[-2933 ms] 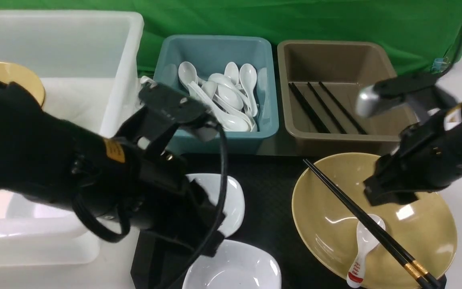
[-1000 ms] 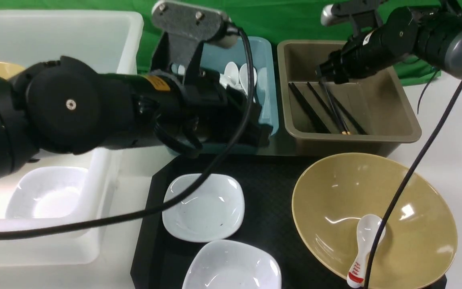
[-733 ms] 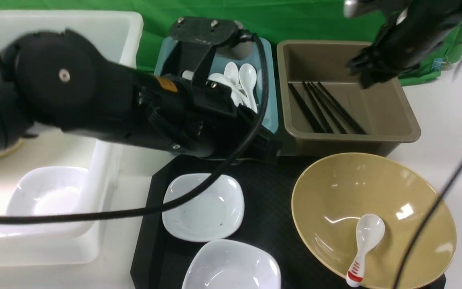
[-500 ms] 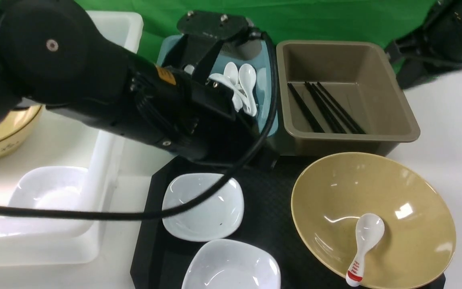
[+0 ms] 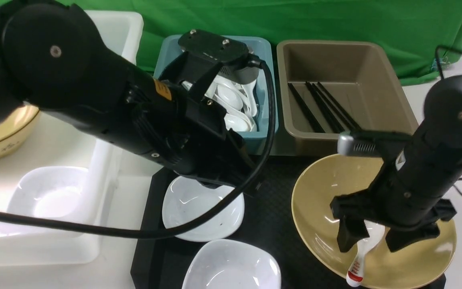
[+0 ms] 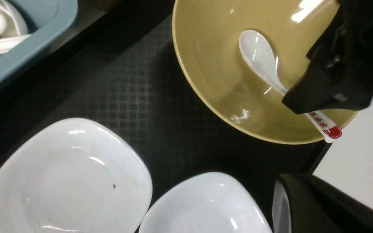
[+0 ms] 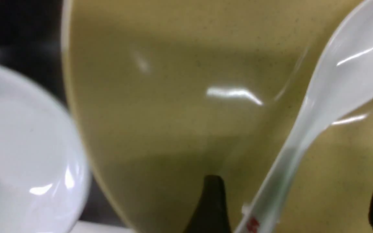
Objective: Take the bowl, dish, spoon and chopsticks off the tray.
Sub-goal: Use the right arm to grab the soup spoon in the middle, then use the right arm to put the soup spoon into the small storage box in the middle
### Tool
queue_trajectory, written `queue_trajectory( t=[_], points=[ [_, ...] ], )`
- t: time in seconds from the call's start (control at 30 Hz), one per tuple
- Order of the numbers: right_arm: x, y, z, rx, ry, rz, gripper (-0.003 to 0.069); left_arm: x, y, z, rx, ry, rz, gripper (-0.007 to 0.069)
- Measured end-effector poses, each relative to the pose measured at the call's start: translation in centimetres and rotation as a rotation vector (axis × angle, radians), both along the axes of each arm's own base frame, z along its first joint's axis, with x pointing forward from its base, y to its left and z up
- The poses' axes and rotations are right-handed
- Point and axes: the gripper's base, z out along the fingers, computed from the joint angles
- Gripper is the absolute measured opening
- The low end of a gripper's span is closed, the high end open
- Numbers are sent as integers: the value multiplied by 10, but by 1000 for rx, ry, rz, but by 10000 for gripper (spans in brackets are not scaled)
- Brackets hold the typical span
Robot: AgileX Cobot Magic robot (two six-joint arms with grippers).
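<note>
The right gripper (image 5: 372,241) has its jaws apart with the spoon (image 5: 356,268) handle off-centre between them, so closing may skid it across the glossy bowl (image 5: 315,200).

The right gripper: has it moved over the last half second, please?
Yes: the right gripper came nearer, from beside the brown tub to over the bowl.

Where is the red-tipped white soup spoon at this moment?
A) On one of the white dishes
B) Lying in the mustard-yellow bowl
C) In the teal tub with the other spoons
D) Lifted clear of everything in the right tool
B: the spoon lies in the mustard-yellow bowl, its red tip past the rim. The right tool is open, with a finger on either side of the handle.
</note>
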Motion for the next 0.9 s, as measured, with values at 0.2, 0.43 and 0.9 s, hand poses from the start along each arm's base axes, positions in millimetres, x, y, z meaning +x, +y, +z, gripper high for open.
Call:
queue_trajectory(
  t=[0.2,0.43,0.9],
  points=[
    [8,6,-30,-42,87,-30,445,0,0,0,5,-3,-1,-6],
    [12,8,-44,-63,114,21,106,0,1,0,13,-7,-4,-6],
    [58,28,83,108,-343,185,71,23,13,7,6,-170,201,-6]
  ],
)
